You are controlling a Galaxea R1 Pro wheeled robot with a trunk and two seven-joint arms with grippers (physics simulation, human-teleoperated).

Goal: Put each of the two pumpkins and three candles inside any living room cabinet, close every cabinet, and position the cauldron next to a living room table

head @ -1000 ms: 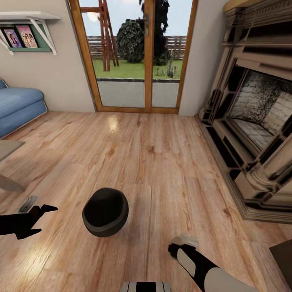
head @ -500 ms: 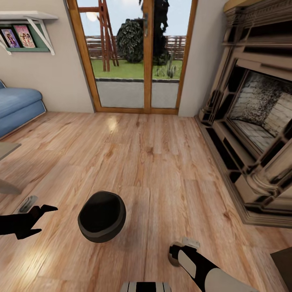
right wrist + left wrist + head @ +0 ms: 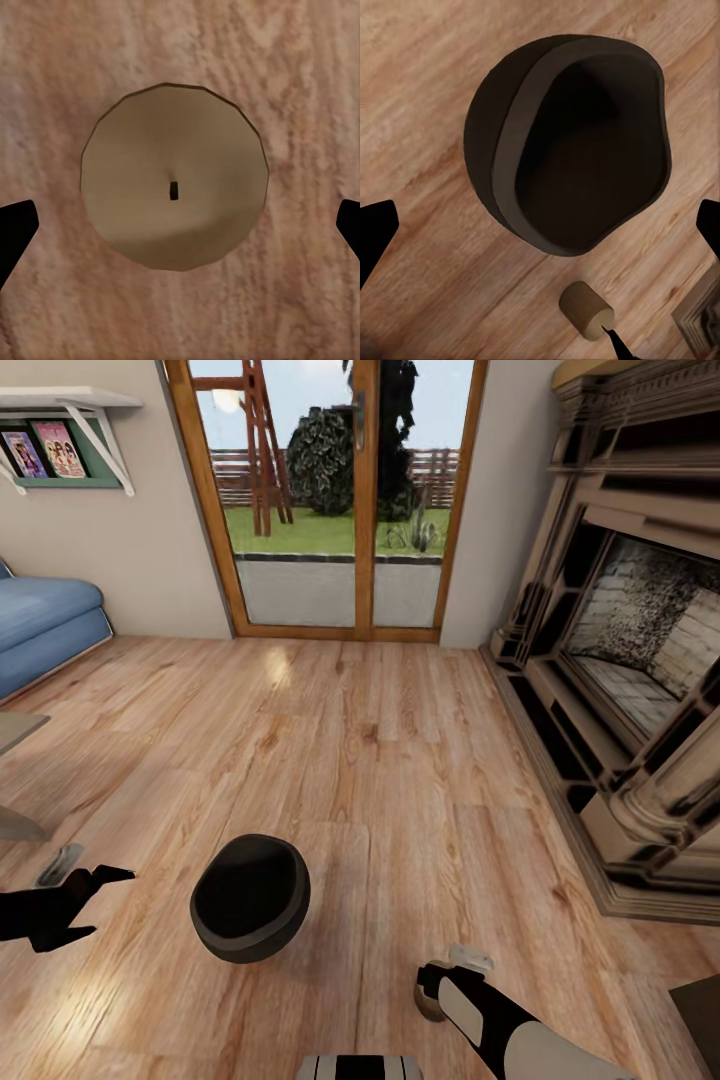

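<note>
Right hand (image 3: 180, 225) spread wide over a candle (image 3: 174, 185), cauldron (image 3: 250, 897) nearby on bare floor (image 3: 400, 760)

We see the cauldron (image 3: 250, 897) standing on the floor (image 3: 400, 760) just ahead of us, left of centre, with the left gripper (image 3: 105, 895) to its left and apart from it. A candle (image 3: 175, 195) stands on the floor directly beneath the right gripper (image 3: 455, 970), to the right of the cauldron and nearer us. The sofa (image 3: 45, 625) lies far left, the table (image 3: 15, 735) corner before it, the fireplace (image 3: 630, 660) along the right, and the glass doors (image 3: 340, 500) behind.
</note>
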